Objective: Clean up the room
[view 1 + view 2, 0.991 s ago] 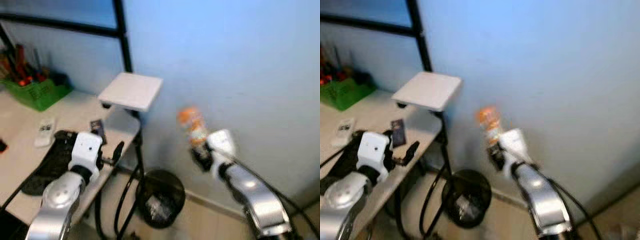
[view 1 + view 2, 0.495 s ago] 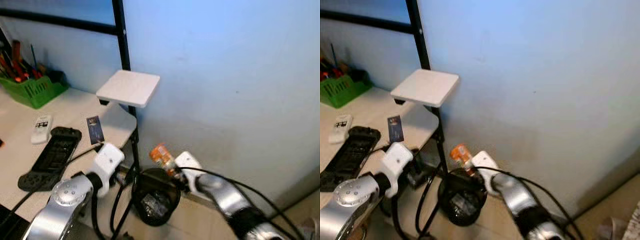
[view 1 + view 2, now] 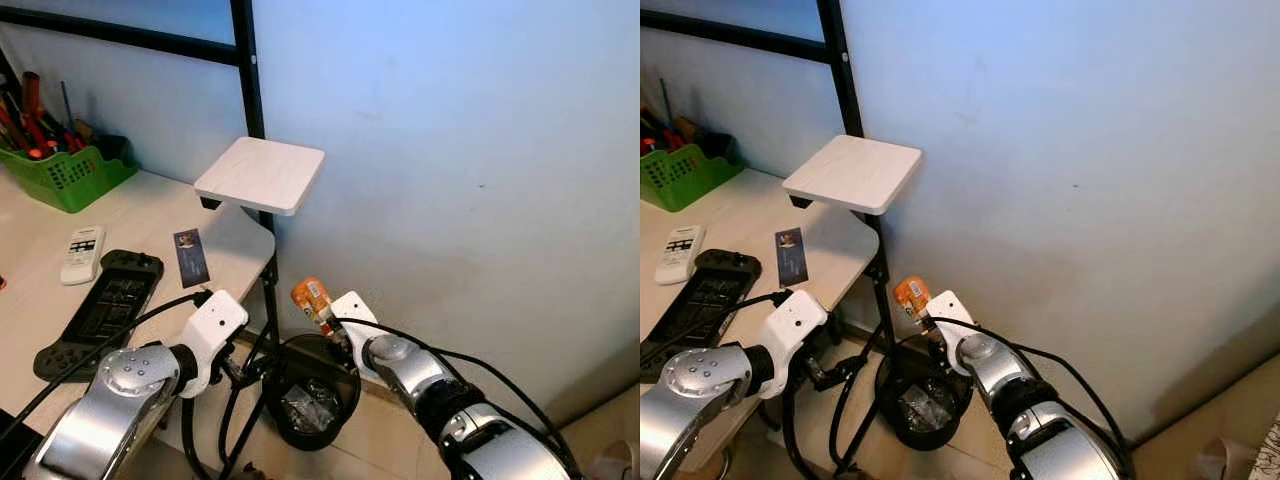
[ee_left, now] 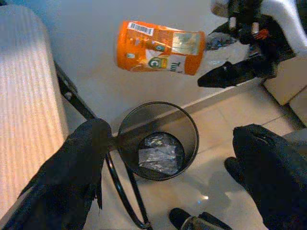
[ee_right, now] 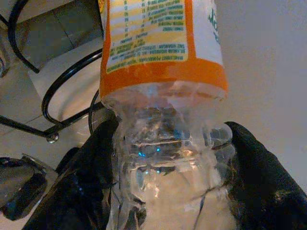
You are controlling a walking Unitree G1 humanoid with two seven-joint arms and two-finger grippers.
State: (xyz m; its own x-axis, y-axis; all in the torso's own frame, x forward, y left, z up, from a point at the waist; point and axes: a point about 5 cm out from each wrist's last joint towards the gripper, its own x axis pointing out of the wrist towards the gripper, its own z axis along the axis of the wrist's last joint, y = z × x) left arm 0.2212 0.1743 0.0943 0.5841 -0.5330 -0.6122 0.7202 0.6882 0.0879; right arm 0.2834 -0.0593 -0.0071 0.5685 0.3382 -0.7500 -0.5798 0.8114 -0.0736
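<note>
An orange-labelled clear plastic bottle (image 3: 311,299) is held by its clear end, and my right gripper (image 5: 175,167) is shut on it. The bottle (image 4: 160,46) hangs tilted above a black wire waste bin (image 3: 285,366) that holds crumpled clear wrapping. This bin stands on the floor by the wall, beside the desk's leg. My left gripper (image 4: 170,134) is open and holds nothing. It hovers beside the desk's edge, looking down into the bin (image 4: 192,129).
A pale desk (image 3: 150,215) on the left carries a green basket of tools (image 3: 65,175), a white remote (image 3: 80,255), a black handheld device (image 3: 105,310) and a small card (image 3: 190,258). A white square shelf (image 3: 262,175) sticks out from a black pole (image 3: 245,80). Black cables (image 3: 230,425) hang beside the bin.
My right arm has brought the bottle down from mid-air to just over the bin. My left arm has moved lower, from above the desk to beside its edge.
</note>
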